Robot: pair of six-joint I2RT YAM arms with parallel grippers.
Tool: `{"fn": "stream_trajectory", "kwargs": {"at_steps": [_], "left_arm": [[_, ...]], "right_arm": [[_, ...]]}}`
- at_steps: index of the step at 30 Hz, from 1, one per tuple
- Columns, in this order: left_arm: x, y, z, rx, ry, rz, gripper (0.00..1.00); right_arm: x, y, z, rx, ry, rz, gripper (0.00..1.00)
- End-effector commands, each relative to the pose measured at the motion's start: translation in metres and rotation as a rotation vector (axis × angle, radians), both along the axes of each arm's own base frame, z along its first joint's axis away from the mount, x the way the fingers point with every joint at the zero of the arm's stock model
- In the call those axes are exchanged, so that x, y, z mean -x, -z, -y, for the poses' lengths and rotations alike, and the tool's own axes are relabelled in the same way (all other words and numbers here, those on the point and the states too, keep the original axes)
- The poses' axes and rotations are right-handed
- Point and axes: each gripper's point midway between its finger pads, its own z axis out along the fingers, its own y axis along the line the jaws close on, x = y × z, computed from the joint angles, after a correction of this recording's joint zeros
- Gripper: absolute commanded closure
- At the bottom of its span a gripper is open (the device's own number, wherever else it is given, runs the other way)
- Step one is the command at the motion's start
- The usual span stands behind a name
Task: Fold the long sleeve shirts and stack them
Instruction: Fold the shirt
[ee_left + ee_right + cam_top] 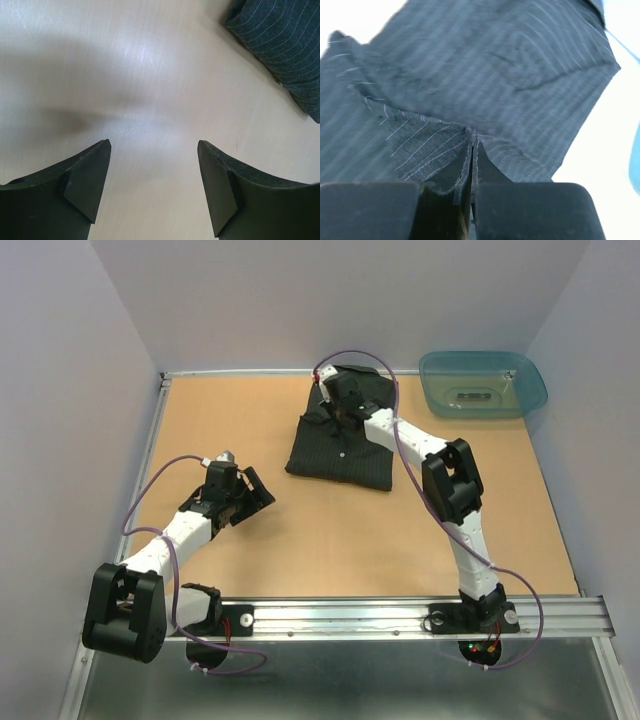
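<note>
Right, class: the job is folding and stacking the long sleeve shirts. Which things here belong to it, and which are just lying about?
Job: black pinstriped shirt; right tool, shut on its cloth; left tool, open.
Lying about: teal tub.

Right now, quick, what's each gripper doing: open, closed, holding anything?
Left gripper: open, holding nothing.
Right gripper: shut on a fold of the black pinstriped shirt.

Matt black woven cloth shirt (335,455) with thin pale pinstripes and a frayed edge. Smooth tan wood surface (300,530) with a faint sheen. Glossy translucent teal plastic tub (532,390). Brushed metal rail (350,615). Matt black plastic left end effector (152,150).
</note>
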Motion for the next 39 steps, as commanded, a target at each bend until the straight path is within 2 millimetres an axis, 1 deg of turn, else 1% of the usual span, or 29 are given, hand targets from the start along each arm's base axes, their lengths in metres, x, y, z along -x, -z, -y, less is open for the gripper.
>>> {"fn": "stream_trajectory", "kwargs": {"at_steps": [1,3,6,9,10,14,18,20,23,24,27,28,29,30,31,32,33,34,35,36,37,38,39], "left_arm": [[-0.002,-0.006,-0.001,0.000,0.010,0.033,0.19],[-0.002,-0.006,0.000,0.000,0.013,0.033,0.19],[-0.003,-0.005,0.000,0.000,0.014,0.029,0.19],[-0.005,-0.007,0.001,0.004,0.014,0.032,0.19],[-0.005,-0.006,0.001,0.004,0.015,0.029,0.19],[-0.007,-0.007,0.002,0.005,0.016,0.029,0.19],[-0.007,-0.006,0.002,0.006,0.017,0.027,0.19],[-0.007,-0.004,0.003,0.005,0.018,0.020,0.19],[-0.006,-0.003,0.003,0.007,0.021,0.014,0.19],[-0.006,-0.003,0.003,0.008,0.022,0.014,0.19],[-0.006,-0.004,0.004,0.009,0.022,0.017,0.19],[-0.006,-0.005,0.004,0.011,0.023,0.018,0.19],[-0.007,-0.005,0.004,0.011,0.025,0.018,0.19],[-0.008,-0.006,0.005,0.012,0.029,0.022,0.19],[-0.008,-0.007,0.005,0.012,0.034,0.022,0.18],[-0.011,-0.009,0.006,0.013,0.038,0.027,0.18],[-0.012,-0.012,0.007,0.015,0.038,0.033,0.17],[-0.014,-0.012,0.008,0.016,0.042,0.031,0.17],[-0.016,-0.014,0.008,0.014,0.042,0.036,0.16],[-0.021,-0.019,0.009,0.017,0.042,0.049,0.15],[-0.025,-0.019,0.011,0.019,0.044,0.048,0.15],[-0.028,-0.021,0.012,0.023,0.047,0.051,0.14],[-0.037,-0.032,0.016,0.035,0.054,0.075,0.13]], "right_arm": [[-0.023,-0.067,0.007,-0.117,0.071,0.144,0.99],[-0.027,-0.067,0.011,-0.118,0.084,0.148,0.98],[-0.031,-0.073,0.014,-0.125,0.098,0.164,0.98],[-0.034,-0.081,0.017,-0.136,0.119,0.185,0.97],[-0.035,-0.087,0.017,-0.146,0.124,0.198,0.97],[-0.036,-0.103,0.011,-0.191,0.098,0.222,0.97],[-0.033,-0.131,-0.002,-0.276,0.051,0.247,0.97],[-0.032,-0.136,-0.005,-0.303,0.047,0.253,0.96],[-0.039,-0.125,0.010,-0.269,0.116,0.262,0.96],[-0.043,-0.114,0.019,-0.243,0.158,0.256,0.96],[-0.045,-0.096,0.031,-0.228,0.208,0.234,0.95],[-0.046,-0.083,0.039,-0.223,0.238,0.217,0.93],[-0.046,-0.078,0.044,-0.221,0.255,0.209,0.90],[-0.046,-0.069,0.050,-0.217,0.279,0.195,0.80],[-0.045,-0.065,0.053,-0.212,0.286,0.189,0.75],[-0.043,-0.057,0.060,-0.195,0.308,0.179,0.58],[-0.043,-0.059,0.060,-0.197,0.308,0.182,0.58],[-0.040,-0.059,0.064,-0.186,0.322,0.182,0.45],[-0.034,-0.050,0.069,-0.171,0.334,0.165,0.41],[-0.029,-0.062,0.073,-0.183,0.345,0.179,0.37],[-0.024,-0.066,0.077,-0.189,0.351,0.179,0.34],[-0.017,-0.066,0.078,-0.214,0.361,0.169,0.34],[-0.004,-0.072,0.081,-0.251,0.358,0.154,0.34]]}}
